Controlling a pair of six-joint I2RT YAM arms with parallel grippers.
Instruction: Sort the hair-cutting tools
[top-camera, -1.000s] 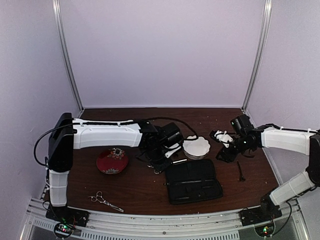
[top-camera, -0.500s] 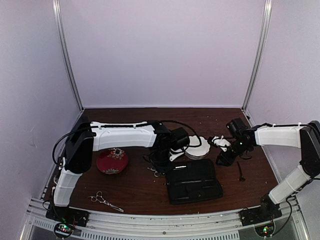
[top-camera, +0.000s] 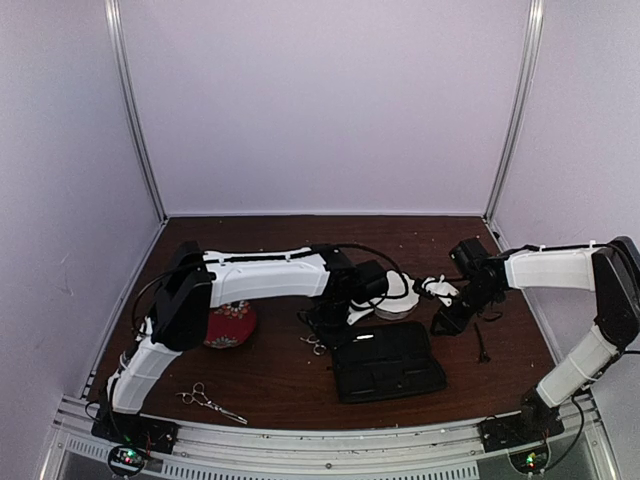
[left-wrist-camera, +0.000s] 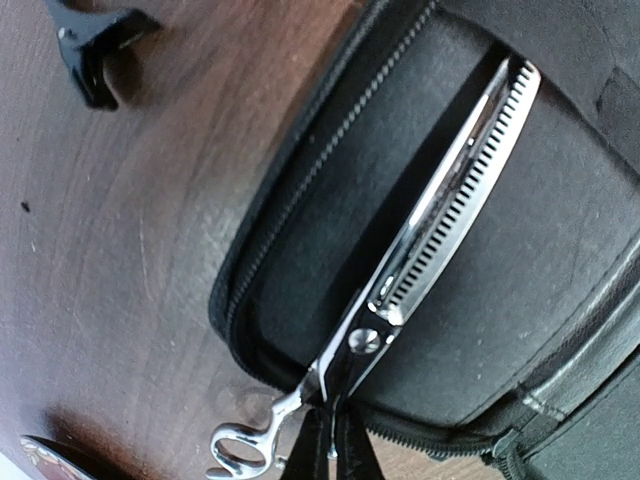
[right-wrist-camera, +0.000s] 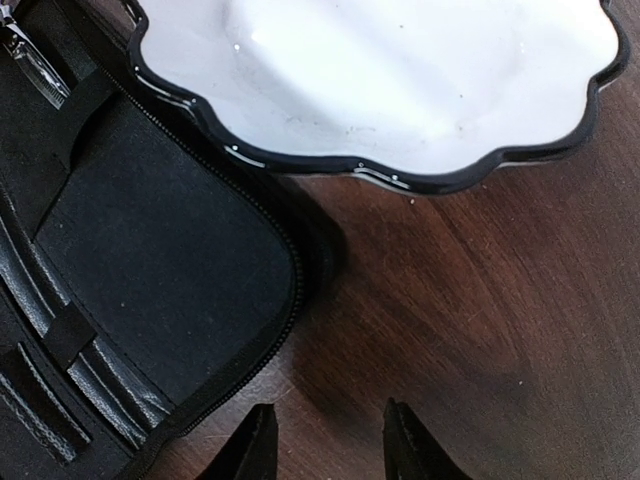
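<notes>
Over the case (left-wrist-camera: 290, 260), our left gripper (left-wrist-camera: 330, 435) pinches the scissors (left-wrist-camera: 440, 210). Sliding them further in looks next, and our right gripper (right-wrist-camera: 330, 440) gapes empty.

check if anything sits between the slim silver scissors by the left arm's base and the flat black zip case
Nothing visible does: only bare brown table lies between the slim silver scissors and the flat black zip case; the red flowered plate sits farther back.

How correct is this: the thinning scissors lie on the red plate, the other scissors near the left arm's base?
One error: the thinning scissors lie on the open black case, not the red plate, as the left wrist view shows. The rest holds.
</notes>
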